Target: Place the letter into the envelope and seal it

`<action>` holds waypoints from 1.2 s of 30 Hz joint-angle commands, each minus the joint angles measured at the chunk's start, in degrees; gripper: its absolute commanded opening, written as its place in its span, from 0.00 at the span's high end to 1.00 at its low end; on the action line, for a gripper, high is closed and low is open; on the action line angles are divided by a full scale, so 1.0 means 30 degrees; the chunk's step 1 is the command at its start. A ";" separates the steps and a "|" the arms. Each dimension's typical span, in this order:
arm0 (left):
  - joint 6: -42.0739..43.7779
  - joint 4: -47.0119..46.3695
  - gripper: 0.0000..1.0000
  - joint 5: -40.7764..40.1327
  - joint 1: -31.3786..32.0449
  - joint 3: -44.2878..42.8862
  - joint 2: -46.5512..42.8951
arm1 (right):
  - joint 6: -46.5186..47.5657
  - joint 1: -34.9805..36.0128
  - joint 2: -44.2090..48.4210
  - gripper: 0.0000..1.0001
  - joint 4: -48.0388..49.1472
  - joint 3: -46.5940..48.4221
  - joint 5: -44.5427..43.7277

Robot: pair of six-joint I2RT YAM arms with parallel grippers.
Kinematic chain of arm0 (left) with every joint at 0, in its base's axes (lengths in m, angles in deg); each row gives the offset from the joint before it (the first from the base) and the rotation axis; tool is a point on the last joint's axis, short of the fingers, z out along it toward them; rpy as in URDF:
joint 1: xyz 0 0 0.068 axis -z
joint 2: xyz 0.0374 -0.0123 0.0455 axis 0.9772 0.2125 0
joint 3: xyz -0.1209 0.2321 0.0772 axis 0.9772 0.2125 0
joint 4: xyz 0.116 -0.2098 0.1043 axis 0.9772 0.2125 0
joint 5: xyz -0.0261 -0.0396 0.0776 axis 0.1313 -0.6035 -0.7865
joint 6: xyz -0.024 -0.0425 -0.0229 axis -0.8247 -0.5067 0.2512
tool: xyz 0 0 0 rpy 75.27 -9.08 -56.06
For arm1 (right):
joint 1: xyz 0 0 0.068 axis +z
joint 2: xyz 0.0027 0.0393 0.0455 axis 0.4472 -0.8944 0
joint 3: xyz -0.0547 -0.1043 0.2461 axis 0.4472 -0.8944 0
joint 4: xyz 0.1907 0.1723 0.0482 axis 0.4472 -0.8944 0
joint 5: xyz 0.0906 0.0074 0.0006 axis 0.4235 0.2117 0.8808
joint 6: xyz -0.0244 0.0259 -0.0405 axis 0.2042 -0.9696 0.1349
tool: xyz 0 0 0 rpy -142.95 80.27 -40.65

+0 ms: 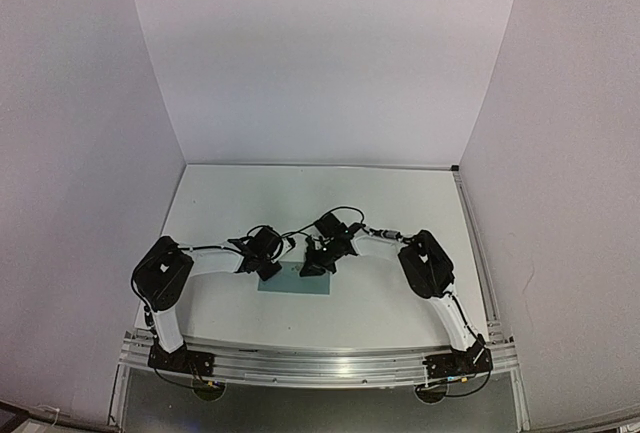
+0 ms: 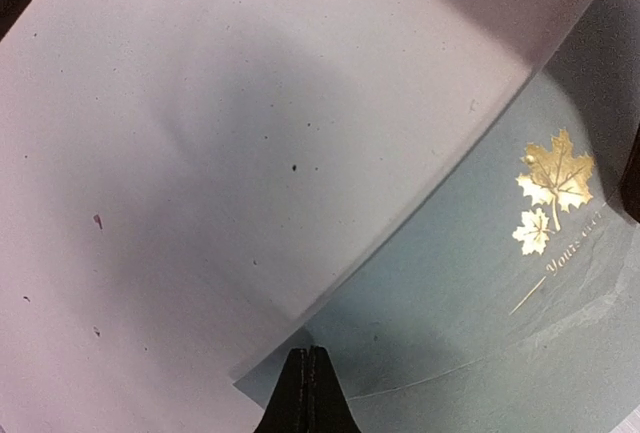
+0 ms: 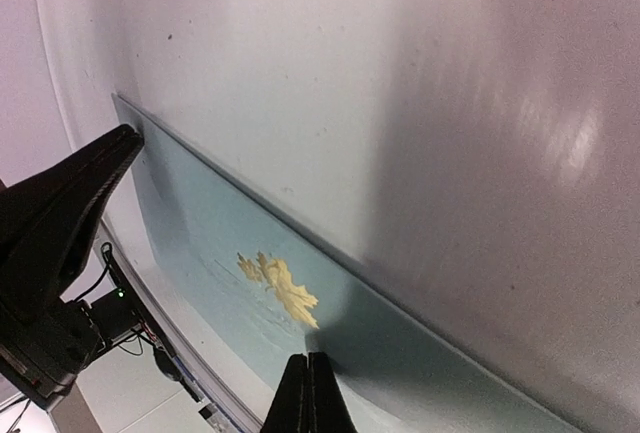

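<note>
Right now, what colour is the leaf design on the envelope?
Gold maple leaves on the teal envelope; left wrist view.

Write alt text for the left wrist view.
A pale teal envelope printed with two gold maple leaves lies on a white table, filling the lower right of the view. The left pincer, fingers shut together, pokes in at bottom centre over the envelope's edge.

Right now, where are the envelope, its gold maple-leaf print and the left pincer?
envelope [image 1: 297, 282]: top external view, its teal face.
gold maple-leaf print [image 2: 556, 175]: left wrist view, the larger leaf.
left pincer [image 2: 308, 365]: left wrist view, between its shut fingertips.
</note>
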 commanded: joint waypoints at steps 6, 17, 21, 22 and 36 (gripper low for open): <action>-0.0216 0.2651 1.00 0.0380 0.0019 0.0309 0.0496 | 0.0068 0.0557 -0.3162 1.00 -0.2294 0.3653 -0.0288; -0.0511 0.2793 1.00 0.0268 0.0019 0.0179 0.0511 | 0.0240 0.0861 -0.3479 1.00 -0.2969 0.1486 -0.0766; -0.0788 0.2929 1.00 0.0243 0.0019 0.0152 0.0505 | 0.0313 0.0497 -0.2321 1.00 -0.3127 -0.0981 -0.1719; -0.0841 0.2950 1.00 0.0236 0.0019 0.0152 0.0494 | 0.0339 0.0335 -0.1973 1.00 -0.3137 -0.1703 -0.2018; -0.0747 0.2927 1.00 0.0129 0.0019 0.0154 0.0457 | 0.1229 -0.0854 -0.0326 1.00 -0.3027 -0.2173 -0.1700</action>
